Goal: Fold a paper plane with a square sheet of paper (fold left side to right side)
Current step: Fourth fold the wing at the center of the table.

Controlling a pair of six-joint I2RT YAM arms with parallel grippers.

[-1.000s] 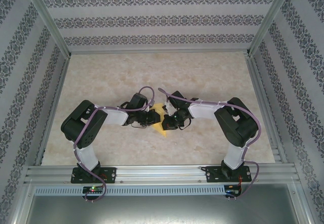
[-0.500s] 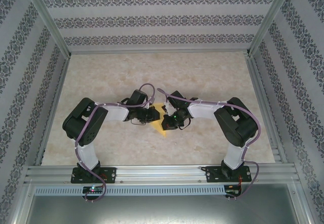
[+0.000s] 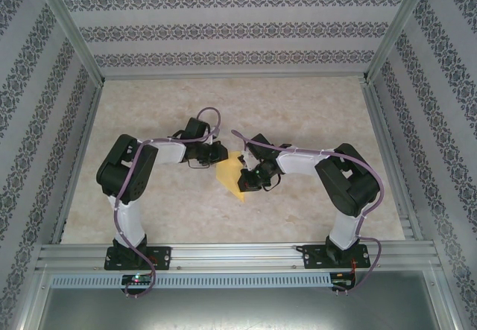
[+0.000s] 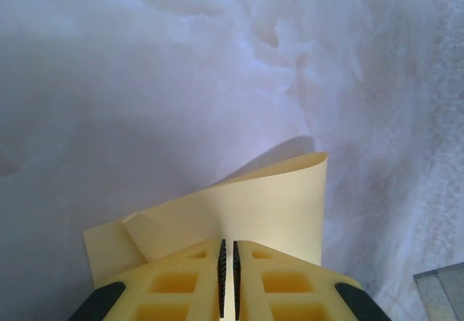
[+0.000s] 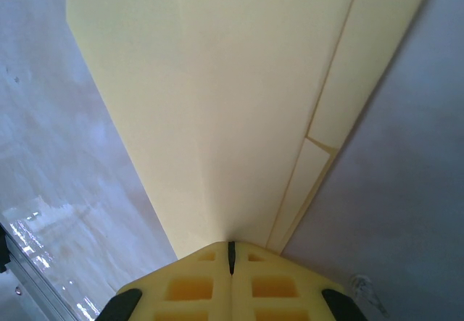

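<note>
1. Metal rail, near edge: carries both arm bases, left arm at 7 o'clock, right arm at 5 o'clock, both bent inward.
2. Paper sheet, yellow-orange, creased to a pointed outline: on the table near its middle, between the two pincers, sharp tip toward 6 o'clock.
3. Left pincer: at the sheet's 10 o'clock edge, slightly open over a flap that curls up off the table.
4. Right pincer: at the sheet's 3 o'clock side, clenched, tips meeting the narrow end; whether it pinches or only presses the paper cannot be told.
5. Marbled beige table surface toward 12 o'clock.
6. Patterned wall, striped, farthest.
</note>
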